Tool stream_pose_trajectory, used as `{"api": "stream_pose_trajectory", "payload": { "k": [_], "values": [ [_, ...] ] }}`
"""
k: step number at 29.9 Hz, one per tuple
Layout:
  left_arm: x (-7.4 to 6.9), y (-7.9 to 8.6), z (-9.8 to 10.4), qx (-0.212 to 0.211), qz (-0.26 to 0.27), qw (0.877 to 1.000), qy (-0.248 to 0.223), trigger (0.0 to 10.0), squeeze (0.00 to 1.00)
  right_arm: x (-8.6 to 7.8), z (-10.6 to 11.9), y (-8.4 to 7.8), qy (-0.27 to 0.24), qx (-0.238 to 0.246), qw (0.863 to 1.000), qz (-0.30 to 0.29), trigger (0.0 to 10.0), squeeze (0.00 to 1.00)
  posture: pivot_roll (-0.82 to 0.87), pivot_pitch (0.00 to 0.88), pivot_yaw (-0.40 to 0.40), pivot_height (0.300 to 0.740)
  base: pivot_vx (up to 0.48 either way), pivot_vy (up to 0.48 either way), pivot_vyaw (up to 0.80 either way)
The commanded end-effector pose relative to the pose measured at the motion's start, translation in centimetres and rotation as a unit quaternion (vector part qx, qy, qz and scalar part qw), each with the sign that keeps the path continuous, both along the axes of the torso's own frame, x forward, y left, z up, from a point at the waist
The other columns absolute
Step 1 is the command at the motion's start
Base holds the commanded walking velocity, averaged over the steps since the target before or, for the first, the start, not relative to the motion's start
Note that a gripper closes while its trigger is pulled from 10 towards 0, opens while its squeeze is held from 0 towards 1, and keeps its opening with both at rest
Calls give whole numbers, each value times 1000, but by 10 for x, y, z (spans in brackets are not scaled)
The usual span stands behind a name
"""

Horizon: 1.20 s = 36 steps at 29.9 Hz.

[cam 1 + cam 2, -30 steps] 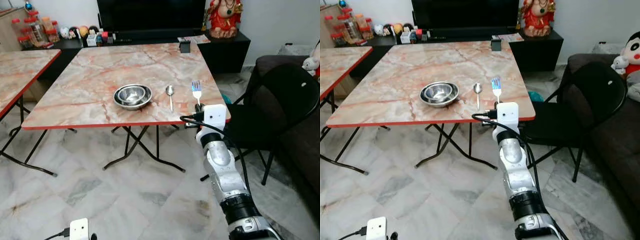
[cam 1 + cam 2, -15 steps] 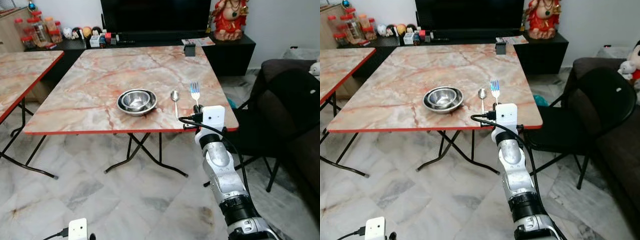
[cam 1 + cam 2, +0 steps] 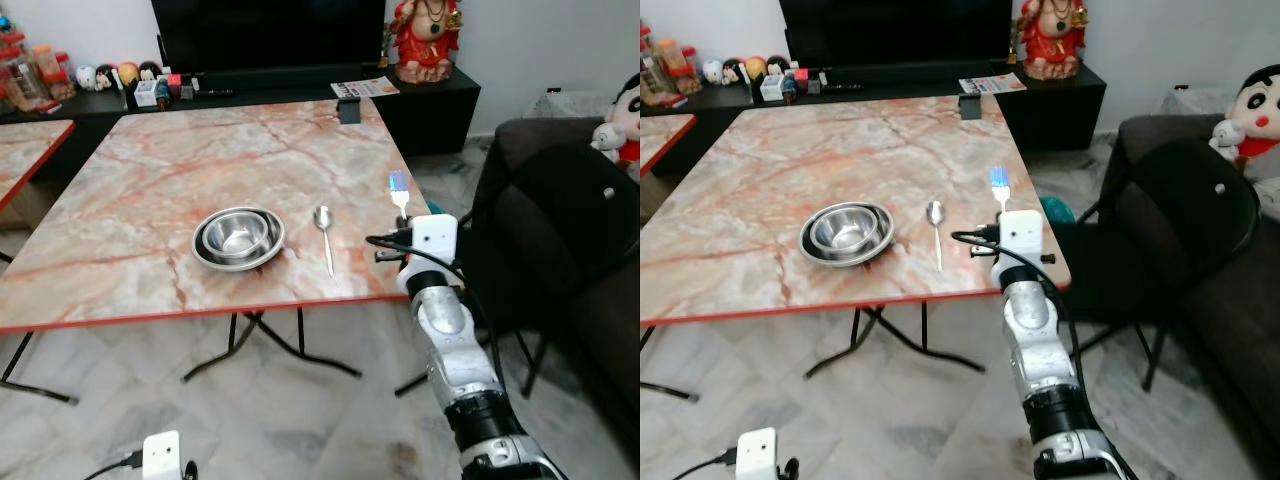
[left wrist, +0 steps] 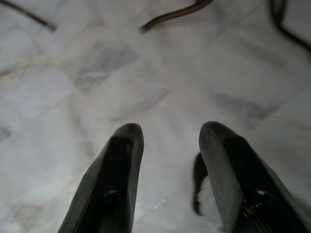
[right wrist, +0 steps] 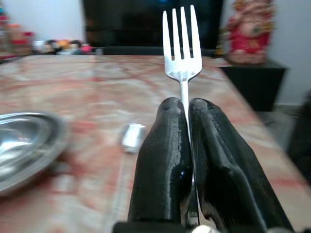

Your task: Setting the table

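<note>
Fork [image 5: 181, 43] placement is your step: the right tool [image 5: 187, 109] pinches its handle, tines forward, above the bench [image 3: 150, 180] edge near the spoon [image 3: 324, 228] and bowl [image 3: 238, 236]. Next, lower it beside the spoon. Left tool [image 4: 170, 145] hangs parted over floor.

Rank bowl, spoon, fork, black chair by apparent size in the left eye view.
1. black chair, clearly largest
2. bowl, a stack of steel ones
3. spoon, long but thin
4. fork, only its head shows above the right gripper, which holds it, so its rank is unsure
</note>
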<state>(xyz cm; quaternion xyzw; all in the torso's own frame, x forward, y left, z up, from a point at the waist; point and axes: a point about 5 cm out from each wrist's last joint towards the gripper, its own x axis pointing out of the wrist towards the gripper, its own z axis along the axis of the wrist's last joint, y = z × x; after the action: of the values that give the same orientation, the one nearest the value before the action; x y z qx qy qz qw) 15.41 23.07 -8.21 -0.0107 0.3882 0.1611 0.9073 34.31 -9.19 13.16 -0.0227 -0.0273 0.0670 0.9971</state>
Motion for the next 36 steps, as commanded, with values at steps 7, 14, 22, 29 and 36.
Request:
{"api": "stream_pose_trajectory", "payload": {
  "k": [7,14,22,29,36],
  "values": [
    [4,-5,1,-3,-3,1000,-6,10000,0,2,5,-7,-12,-19,1000,-2,10000,0,-28,0,33,732,379,0,0],
    [4,-4,1,-3,-3,1000,-6,10000,0,1,4,-6,-11,-12,1000,-1,10000,0,-25,2,35,732,375,0,0],
    [3,-3,1,-3,-4,1000,-6,10000,0,0,4,-6,-10,-8,1000,-4,10000,0,-24,4,40,732,345,0,0],
    [2,-2,1,-3,-4,1000,-7,10000,0,-1,2,-4,-7,-5,1000,-3,10000,0,-23,6,43,732,38,0,0],
    [2,-1,1,-3,-5,1000,-6,10000,0,-3,0,-2,-5,-3,1000,-1,10000,0,-22,10,46,732,0,0,0]
  ]
}}
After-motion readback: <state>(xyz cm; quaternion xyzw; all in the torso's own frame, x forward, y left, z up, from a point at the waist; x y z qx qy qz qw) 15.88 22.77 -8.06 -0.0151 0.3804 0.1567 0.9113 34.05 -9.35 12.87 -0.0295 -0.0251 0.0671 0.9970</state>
